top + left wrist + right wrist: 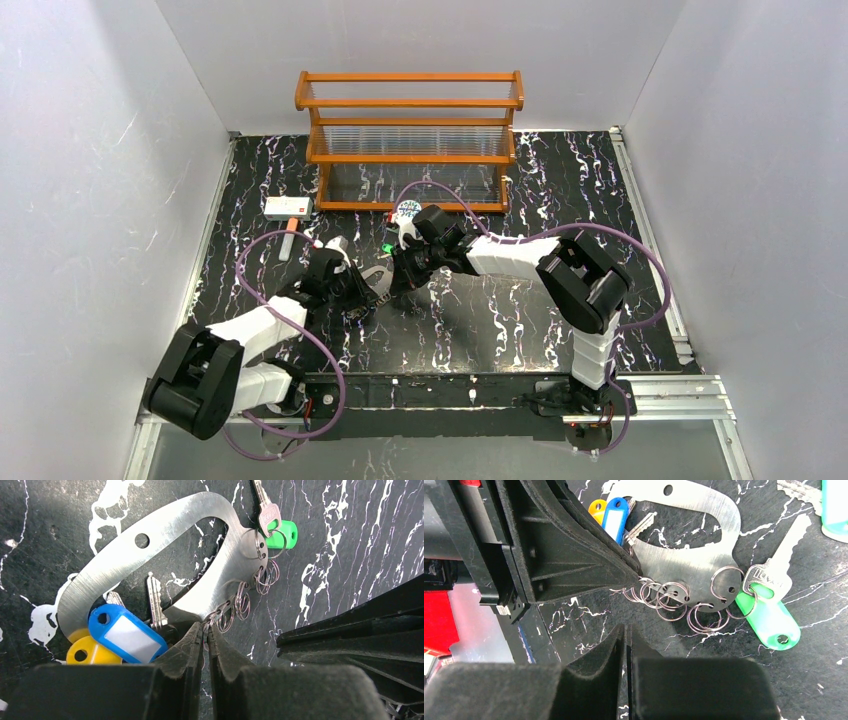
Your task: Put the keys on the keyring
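Nearest, a black marbled desk (520, 330) with two arms reaching in to meet at the keyring (165, 525), a flat metal oval with an open middle, lying flat mid-desk. At the keyring's rim on the left arm's side, the left gripper (204, 626), jaws squeezed to a sliver on the plate's edge beside a row of small split rings (671, 597), apparently to pin the plate against sliding. Just short of those rings, the right gripper (626, 629), jaws pressed together on nothing, probably poised to work a ring open.

On the end ring of the row, a green-tagged key (769, 620), already threaded. Across the keyring's opposite end, a blue-tagged key (127, 635) and a yellow-tagged key (87, 652), attachment unclear.

Beyond the keyring, a round can (407, 210), a white box (288, 206) and, farthest, a wooden rack (410, 130).
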Controlling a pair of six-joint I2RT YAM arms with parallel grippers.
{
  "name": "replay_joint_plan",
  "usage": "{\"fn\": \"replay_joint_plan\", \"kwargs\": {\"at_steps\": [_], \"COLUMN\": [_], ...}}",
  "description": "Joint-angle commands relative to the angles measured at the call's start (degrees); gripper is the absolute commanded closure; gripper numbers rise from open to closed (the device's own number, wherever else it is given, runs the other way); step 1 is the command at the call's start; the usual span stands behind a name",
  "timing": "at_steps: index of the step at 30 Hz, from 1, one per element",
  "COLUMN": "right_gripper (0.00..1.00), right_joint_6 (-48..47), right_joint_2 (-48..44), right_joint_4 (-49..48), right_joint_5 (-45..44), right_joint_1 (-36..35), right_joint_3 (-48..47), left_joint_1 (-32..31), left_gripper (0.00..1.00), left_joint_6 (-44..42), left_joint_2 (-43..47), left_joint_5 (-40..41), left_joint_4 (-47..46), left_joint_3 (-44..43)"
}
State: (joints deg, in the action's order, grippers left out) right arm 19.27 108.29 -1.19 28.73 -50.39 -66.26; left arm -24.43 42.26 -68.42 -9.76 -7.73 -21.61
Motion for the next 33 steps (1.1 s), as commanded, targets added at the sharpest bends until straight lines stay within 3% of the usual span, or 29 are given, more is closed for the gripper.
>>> {"fn": "replay_joint_plan", "kwargs": {"at_steps": [1,7,15,23,26,30,33], "right_gripper": [0.86,0.86,0.85,0.79,0.72,0.49,0.43], "right_joint_6": [-0.6,-0.7,-1.0,-0.7,-0.6,-0.3,-1.5], "right_joint_2": [0.1,-0.2,-0.7,-1.9,-3.8,-7.9,-11.0], "right_joint_4": [-1.6,-1.5,-1.2,-2.2,-4.2,-9.1,-12.9], "right_joint_5": [1.7,1.7,1.6,1.8,2.7,4.5,5.5], "right_joint_1": [0.0,-0.1,-0.1,0.3,1.2,3.3,4.8], "right_joint_3": [-2.0,-2.1,-2.0,-0.9,1.0,5.7,8.8], "left_joint_1": [0.3,0.3,0.3,0.3,0.3,0.3,0.3], "left_gripper": [0.93,0.84,1.00,1.00,1.00,1.00,1.00], "left_joint_6": [1.8,2.9,3.8,-2.8,-6.0,-10.1,-14.2], "left_joint_2": [1.4,0.8,2.9,7.7,9.3,11.3,12.0], "left_joint_5": [-0.7,-2.0,-1.8,-0.4,-2.3,-5.4,-8.2], "left_joint_4": [-0.7,-2.3,-4.7,3.1,3.5,3.0,3.0], "left_joint_3": [2.3,3.4,4.2,0.2,-0.6,-1.5,-2.3]}}
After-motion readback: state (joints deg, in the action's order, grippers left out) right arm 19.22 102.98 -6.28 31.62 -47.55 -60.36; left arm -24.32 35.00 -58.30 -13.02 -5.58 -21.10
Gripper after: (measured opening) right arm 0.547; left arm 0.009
